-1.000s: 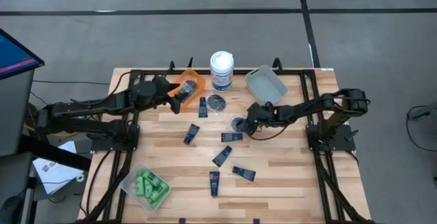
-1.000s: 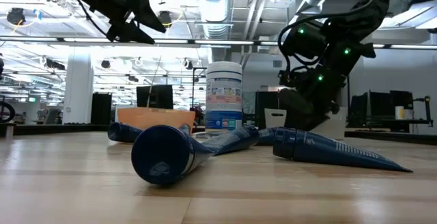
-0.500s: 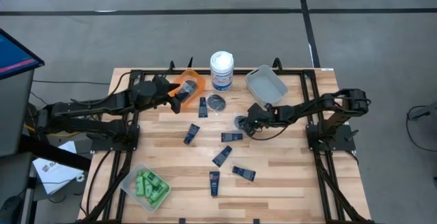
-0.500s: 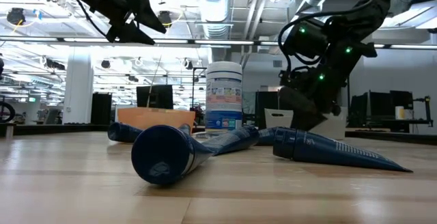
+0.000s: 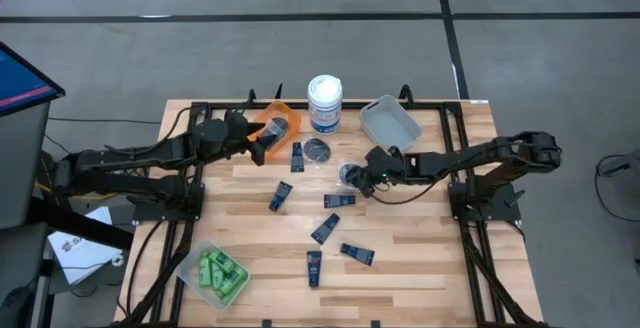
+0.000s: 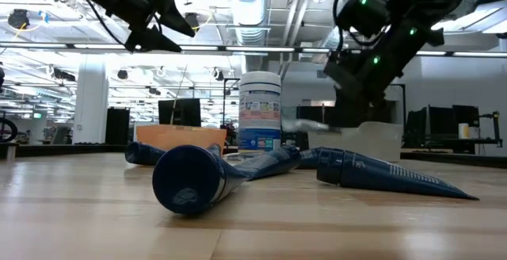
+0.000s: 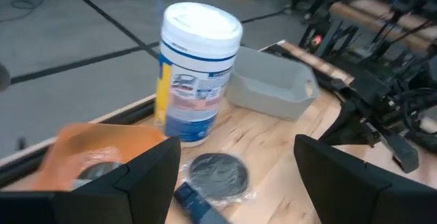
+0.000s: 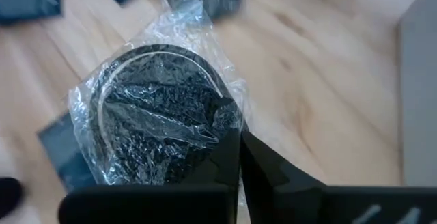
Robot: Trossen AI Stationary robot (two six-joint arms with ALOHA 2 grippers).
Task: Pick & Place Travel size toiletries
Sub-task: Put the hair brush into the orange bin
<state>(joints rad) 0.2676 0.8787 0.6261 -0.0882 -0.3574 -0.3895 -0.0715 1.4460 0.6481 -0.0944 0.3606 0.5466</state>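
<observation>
A round dark pot (image 8: 153,118) in clear plastic wrap hangs just above mid-table, with my right gripper (image 5: 357,175) shut on it. Another wrapped pot (image 5: 317,149) lies flat on the wood near the white tub. Several dark navy tubes (image 5: 324,228) lie scattered on the table's middle. Green little bottles (image 5: 218,272) fill a clear bin at the near left. My left gripper (image 5: 264,144) hovers open beside the orange bin (image 5: 280,121), which holds a dark pot; nothing is between its fingers (image 7: 147,176). My right gripper pinches the clear wrap at the pot's rim (image 8: 229,118) between its two fingers (image 8: 232,162). They come slanting down from the table's right side. The pot (image 6: 307,124) sticks out beyond the fingertips, lifted clear of the table.
A white tub with a blue label (image 5: 324,103) stands at the far edge, between the orange bin and a grey bin (image 5: 390,122). In the low view two tubes (image 6: 198,177) lie close to the camera.
My right gripper has risen from the table with the wrapped pot, which now hangs clear of the wood, a little toward the far edge. My left gripper has kept still.
</observation>
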